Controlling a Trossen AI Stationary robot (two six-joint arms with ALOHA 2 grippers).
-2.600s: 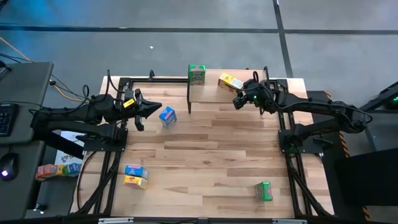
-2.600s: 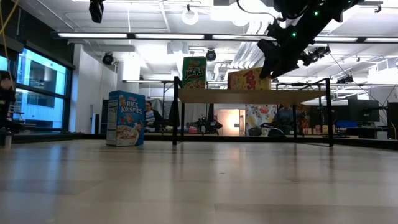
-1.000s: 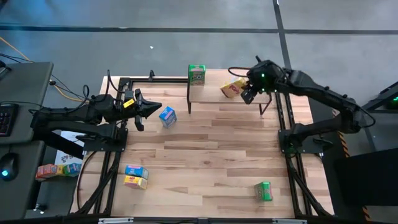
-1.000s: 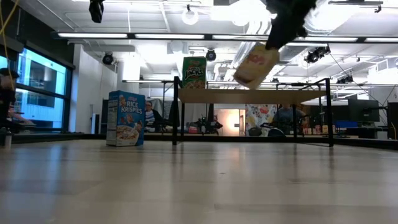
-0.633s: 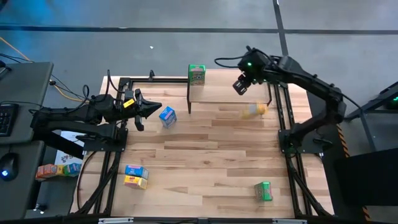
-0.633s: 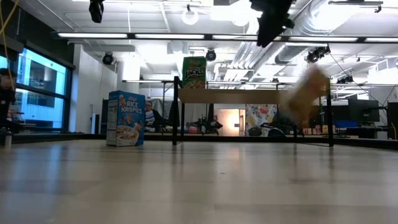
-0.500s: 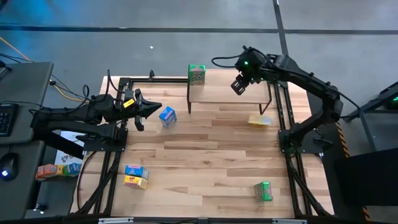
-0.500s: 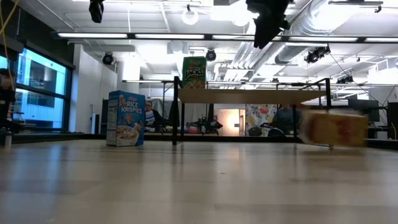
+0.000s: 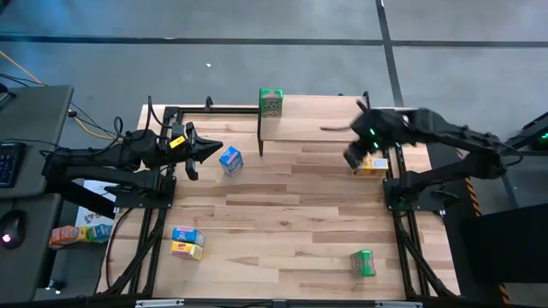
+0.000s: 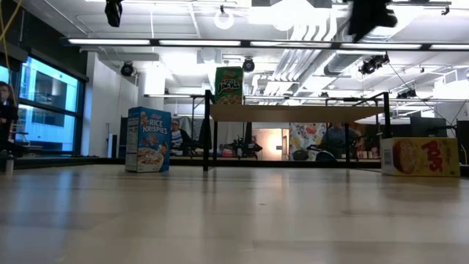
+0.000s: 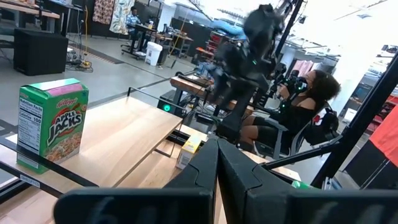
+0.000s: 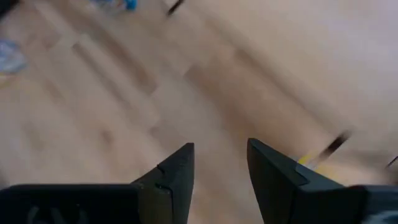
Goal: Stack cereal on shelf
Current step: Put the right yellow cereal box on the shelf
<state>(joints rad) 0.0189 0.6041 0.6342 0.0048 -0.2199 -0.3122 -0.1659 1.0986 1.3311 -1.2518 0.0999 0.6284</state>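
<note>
We see the yellow cereal box [image 9: 372, 165] lying on its side on the bench [image 9: 282, 222] just beside the shelf [image 9: 308, 128], not on it, so it needs regrasping. The right pincer [image 9: 355, 155] swings high up to the left of it, fingers parted and empty (the wrist view shows a gap between them). The green Apple Jacks box [image 9: 271, 102] stands upright on the shelf's far corner, while the left pincer [image 9: 205, 148], closed to a point, waits near the blue Rice Krispies box [image 9: 230, 159].

An open-plan robotics lab: exposed ceiling ducts [image 10: 410, 33], strip lights [image 10: 124, 42], far workbenches [image 11: 158, 37], a seated person [image 11: 292, 115].
</note>
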